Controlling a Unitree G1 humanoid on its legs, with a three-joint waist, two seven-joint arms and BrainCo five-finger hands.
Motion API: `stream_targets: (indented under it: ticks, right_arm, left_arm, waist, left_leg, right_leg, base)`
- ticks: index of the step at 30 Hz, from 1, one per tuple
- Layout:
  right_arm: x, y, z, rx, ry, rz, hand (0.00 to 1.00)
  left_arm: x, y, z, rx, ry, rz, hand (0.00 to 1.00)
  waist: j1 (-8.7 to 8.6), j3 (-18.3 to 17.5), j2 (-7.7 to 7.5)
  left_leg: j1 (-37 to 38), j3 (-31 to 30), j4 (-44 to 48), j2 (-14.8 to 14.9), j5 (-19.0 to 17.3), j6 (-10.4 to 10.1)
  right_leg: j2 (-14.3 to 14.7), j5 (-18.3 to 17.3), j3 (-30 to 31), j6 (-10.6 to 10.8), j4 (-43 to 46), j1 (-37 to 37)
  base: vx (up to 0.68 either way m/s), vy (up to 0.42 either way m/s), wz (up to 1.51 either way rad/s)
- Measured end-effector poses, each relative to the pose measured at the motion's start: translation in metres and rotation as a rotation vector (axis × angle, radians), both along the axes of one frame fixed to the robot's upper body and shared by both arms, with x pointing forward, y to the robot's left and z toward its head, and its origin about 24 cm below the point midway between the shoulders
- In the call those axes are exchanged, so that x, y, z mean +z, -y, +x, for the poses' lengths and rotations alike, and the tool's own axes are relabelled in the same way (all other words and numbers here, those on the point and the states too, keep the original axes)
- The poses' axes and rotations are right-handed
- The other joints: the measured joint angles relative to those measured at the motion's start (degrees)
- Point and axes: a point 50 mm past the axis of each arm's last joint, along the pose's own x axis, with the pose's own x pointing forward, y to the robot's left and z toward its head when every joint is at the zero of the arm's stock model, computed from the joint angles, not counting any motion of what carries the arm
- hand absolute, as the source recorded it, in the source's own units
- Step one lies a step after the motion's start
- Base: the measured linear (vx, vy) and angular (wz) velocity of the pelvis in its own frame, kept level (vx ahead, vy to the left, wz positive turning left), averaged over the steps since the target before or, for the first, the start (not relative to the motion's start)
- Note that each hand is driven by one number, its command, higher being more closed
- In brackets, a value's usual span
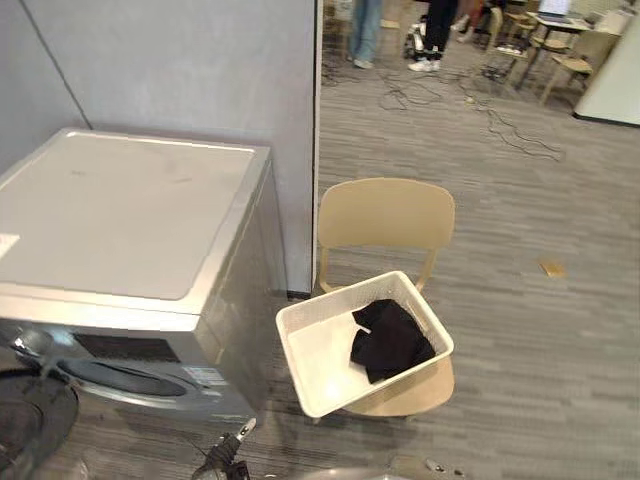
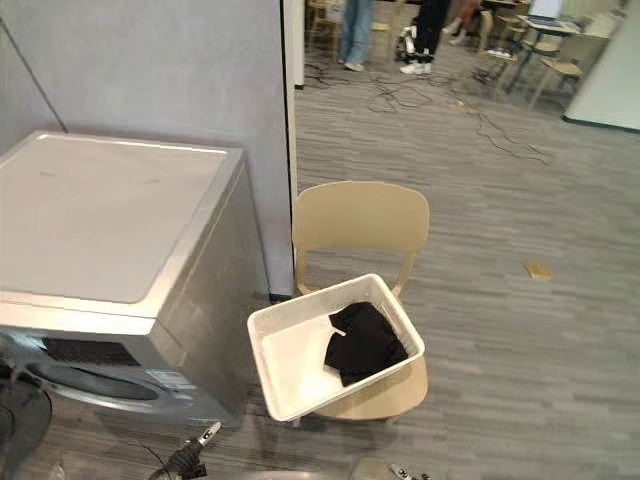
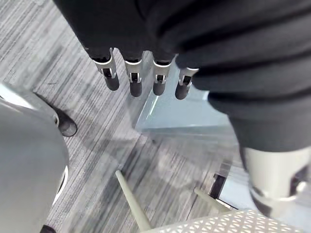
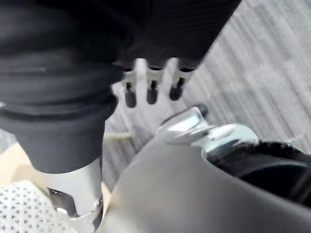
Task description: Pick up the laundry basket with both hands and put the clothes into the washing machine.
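Observation:
A white perforated laundry basket [image 1: 322,372] rests on the seat of a beige chair [image 1: 385,215], with a black garment [image 1: 390,340] lying in its right half. To its left stands the silver washing machine [image 1: 120,215], its round front door [image 1: 110,376] facing me low down. My left hand [image 3: 134,80] hangs with straight fingers above the floor, a corner of the basket [image 3: 218,224] and the chair's legs [image 3: 132,206] near it. My right hand [image 4: 151,90] also has straight fingers and holds nothing, with the basket's rim [image 4: 17,213] beside its thumb.
A grey partition wall [image 1: 200,70] rises behind the machine. Cables [image 1: 500,115] trail over the carpet farther back, where people's legs [image 1: 365,30] and tables with chairs [image 1: 565,45] stand. A small tan scrap [image 1: 551,267] lies on the floor to the right.

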Motion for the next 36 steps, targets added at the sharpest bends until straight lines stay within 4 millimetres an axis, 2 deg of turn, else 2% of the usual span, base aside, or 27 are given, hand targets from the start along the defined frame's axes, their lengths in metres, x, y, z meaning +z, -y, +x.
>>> stream_targets:
  ticks: [2, 4, 8, 10, 11, 13, 15, 16, 18, 21, 23, 24, 25, 26, 30, 31, 33, 36]
  right_arm:
    - [0.003, 0.013, 0.004, 0.009, 0.010, -0.035, 0.00]
    - [0.003, 0.017, 0.000, 0.018, -0.003, -0.044, 0.00]
    - [0.004, 0.016, 0.009, 0.104, 0.013, -0.055, 0.00]
    - [0.004, 0.014, 0.012, 0.123, 0.025, -0.055, 0.00]
    - [0.008, 0.016, 0.026, 0.109, 0.079, -0.064, 0.00]
    - [0.013, 0.021, 0.039, 0.085, 0.138, -0.090, 0.00]
    - [0.039, 0.040, 0.072, 0.035, 0.330, -0.193, 0.00]
    - [0.049, 0.046, 0.081, 0.014, 0.387, -0.227, 0.00]
    - [0.088, 0.071, 0.107, -0.056, 0.571, -0.368, 0.00]
    - [0.134, 0.090, 0.132, -0.099, 0.733, -0.549, 0.00]
    - [0.164, 0.092, 0.142, -0.052, 0.820, -0.678, 0.00]
    - [0.171, 0.092, 0.145, -0.039, 0.841, -0.711, 0.00]
    - [0.181, 0.092, 0.149, -0.015, 0.872, -0.756, 0.00]
    - [0.197, 0.087, 0.162, 0.055, 0.928, -0.805, 0.00]
    - [0.222, 0.069, 0.197, 0.291, 1.041, -0.853, 0.00]
    - [0.232, 0.059, 0.213, 0.381, 1.094, -0.854, 0.00]
    - [0.249, 0.046, 0.241, 0.563, 1.154, -0.865, 0.00]
    - [0.274, 0.026, 0.282, 0.847, 1.184, -0.899, 0.00]
  left_arm:
    - [-0.003, 0.011, -0.003, 0.003, -0.016, -0.030, 0.00]
    - [-0.004, 0.013, -0.006, 0.017, -0.026, -0.041, 0.00]
    - [-0.004, 0.008, -0.010, 0.090, -0.021, -0.044, 0.00]
    - [-0.004, 0.005, -0.009, 0.108, -0.014, -0.043, 0.00]
    - [-0.003, 0.003, -0.008, 0.118, -0.006, -0.041, 0.00]
    - [-0.003, 0.003, -0.008, 0.129, -0.004, -0.045, 0.00]
    - [-0.004, 0.004, -0.013, 0.149, -0.016, -0.047, 0.00]
    - [-0.004, 0.005, -0.015, 0.157, -0.021, -0.050, 0.00]
    - [-0.006, 0.008, -0.022, 0.165, -0.042, -0.047, 0.00]
    - [-0.004, 0.001, -0.025, 0.130, -0.046, -0.010, 0.00]
    - [-0.002, -0.007, -0.023, 0.056, -0.054, 0.030, 0.00]
    - [-0.002, -0.008, -0.022, 0.038, -0.056, 0.038, 0.00]
    - [-0.002, -0.008, -0.021, 0.015, -0.056, 0.043, 0.00]
    - [0.000, -0.009, -0.017, -0.018, -0.044, 0.055, 0.00]
    - [0.001, -0.002, -0.006, -0.083, -0.017, 0.058, 0.00]
    - [0.002, 0.000, -0.002, -0.101, 0.001, 0.059, 0.00]
    - [0.005, 0.001, 0.009, -0.121, 0.038, 0.060, 0.00]
    - [0.011, 0.001, 0.028, -0.134, 0.100, 0.063, 0.00]
  waist:
    - [-0.33, -0.12, 3.22]
    - [-0.32, -0.14, 3.80]
    - [-0.16, -0.08, 3.44]
    - [-0.11, -0.06, 2.99]
    - [-0.09, 0.34, 2.77]
    - [-0.08, 0.89, 3.29]
    - [-0.40, 0.62, 4.24]
    - [-0.70, 0.36, 4.60]
    - [-1.72, -0.43, 5.75]
    - [-1.53, -0.73, 5.01]
    - [-1.62, -1.21, 3.72]
    - [-1.72, -1.32, 3.48]
    - [-1.64, -1.30, 3.30]
    - [-1.59, -1.34, 3.23]
    - [-1.35, -0.94, 3.77]
    - [-1.23, -0.62, 3.93]
    - [-0.01, 1.35, 3.85]
    - [0.71, 6.27, 3.78]
  left_leg:
    - [-1.96, -0.50, 1.03, 3.41, 0.57, -1.72]
    - [-2.07, -0.32, 1.16, 5.13, 1.50, -3.31]
    - [-4.20, -0.05, 6.48, 6.66, 2.43, -4.95]
    - [-6.07, 0.57, 8.73, 6.63, 3.10, -6.07]
    - [-7.43, 4.17, 9.83, 7.32, 3.74, -7.00]
    - [-7.46, 7.46, 9.21, 8.31, 3.83, -7.10]
    - [-6.64, 13.83, 3.52, 9.61, 4.80, -5.72]
    - [-6.19, 14.52, 1.48, 9.70, 5.28, -5.57]
    - [-5.47, 16.16, -4.28, 9.70, 6.04, -5.21]
    - [-5.27, 18.55, -6.71, 8.47, 6.99, -4.47]
    - [-5.65, 19.18, -6.97, 7.82, 6.99, -4.44]
    - [-5.80, 19.21, -6.97, 7.67, 6.99, -4.44]
    - [-5.89, 19.48, -6.96, 7.50, 7.01, -4.42]
    - [-5.96, 20.32, -6.96, 7.23, 7.01, -4.40]
    - [-6.62, 20.45, -6.92, 7.06, 7.02, -4.40]
    - [-7.54, 20.21, -6.71, 7.07, 7.15, -4.25]
    - [-9.14, 19.66, -6.27, 7.03, 7.55, -4.13]
    - [-11.81, 17.01, -5.48, 6.96, 8.83, -4.40]
  right_leg:
    - [3.21, 0.57, -3.19, -1.59, -2.03, 0.46]
    - [5.14, 0.92, -4.35, -2.82, -3.32, 1.80]
    - [7.89, 2.36, -6.21, -5.00, -8.65, 6.40]
    - [7.99, 2.87, -6.93, -5.68, -9.69, 6.61]
    - [8.12, 3.37, -7.39, -6.10, -10.23, 6.18]
    - [8.53, 4.13, -7.28, -6.31, -10.70, 6.15]
    - [8.97, 5.77, -6.44, -6.23, -12.69, 4.94]
    - [8.98, 6.36, -6.28, -6.02, -13.45, 4.58]
    - [9.30, 9.02, -5.71, -5.45, -16.43, 3.13]
    - [8.45, 12.35, -3.83, -4.75, -20.32, 3.28]
    - [7.98, 13.79, -3.48, -4.52, -22.38, 3.50]
    - [7.88, 14.08, -3.44, -4.49, -22.78, 3.48]
    - [7.74, 14.60, -3.15, -4.64, -23.09, 3.38]
    - [7.54, 15.33, -2.49, -4.34, -23.97, 3.27]
    - [7.40, 15.58, -2.42, -4.16, -24.11, 2.54]
    - [7.40, 15.83, -2.62, -4.33, -24.10, 1.89]
    - [7.39, 16.43, -2.93, -4.71, -24.09, 0.69]
    - [7.30, 17.01, -5.35, -4.94, -24.03, -0.70]
  base:
    - [0.13, -0.392, 0.35]
    - [0.09, -0.247, 0.26]
    - [0.02, -0.162, 0.17]
    - [-0.06, -0.087, 0.21]
    - [-0.07, -0.036, 0.17]
    - [-0.09, -0.019, 0.00]
    - [-0.14, 0.009, -0.17]
    - [-0.13, 0.027, -0.11]
    - [-0.09, 0.052, -0.13]
    - [-0.11, 0.065, -0.29]
    - [-0.10, 0.049, -0.21]
    - [-0.05, 0.030, -0.08]
    - [-0.04, 0.027, -0.16]
    - [-0.05, 0.030, -0.21]
    - [-0.02, 0.006, -0.05]
    - [-0.01, -0.012, 0.07]
    - [-0.03, -0.017, 0.12]
    - [-0.03, -0.032, 0.39]
